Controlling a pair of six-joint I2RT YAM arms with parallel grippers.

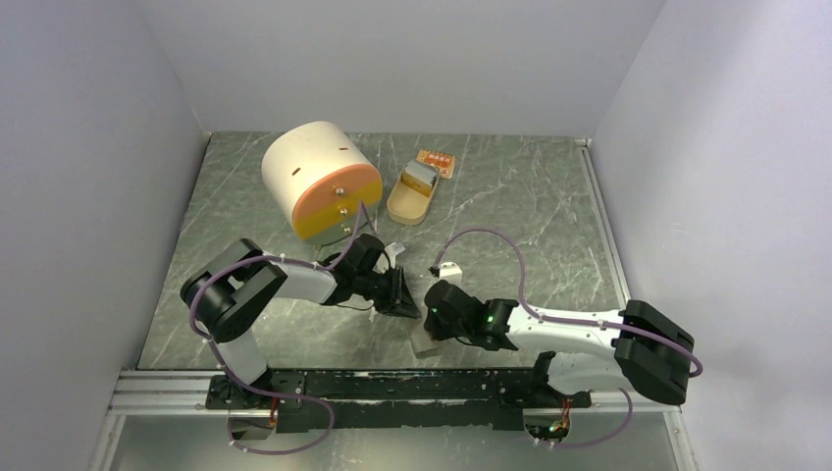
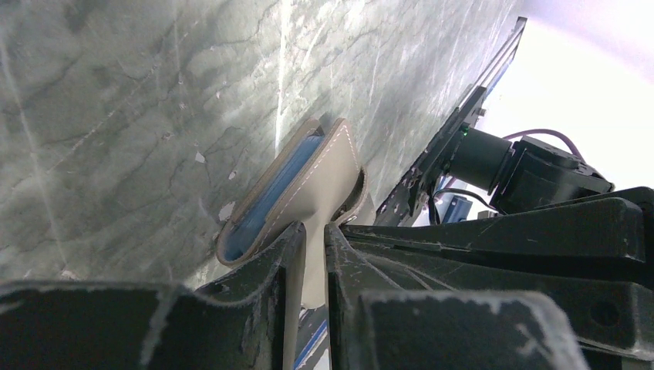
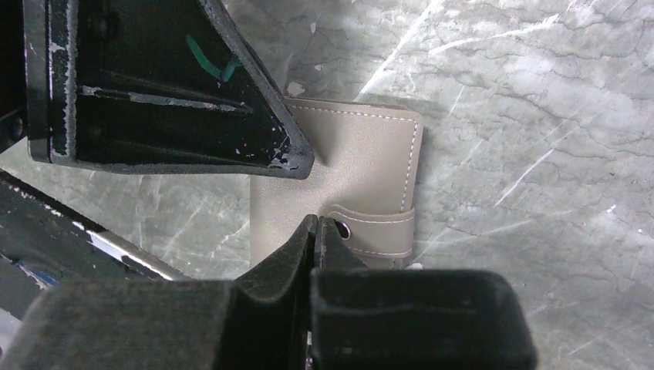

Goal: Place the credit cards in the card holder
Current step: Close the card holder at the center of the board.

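While the left tool (image 2: 315, 231) clamps the card holder (image 2: 328, 166), the right tool (image 3: 315, 225) is closed together.

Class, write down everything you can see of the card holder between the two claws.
The card holder is a flat taupe wallet, leather-like, with pale stitching along its edges and a closing strap with a small round snap. It rests on the grey marbled table. In the left wrist view a blue layer shows between its flaps. The left claw pinches one flap. The right claw is shut, its tips at the strap.
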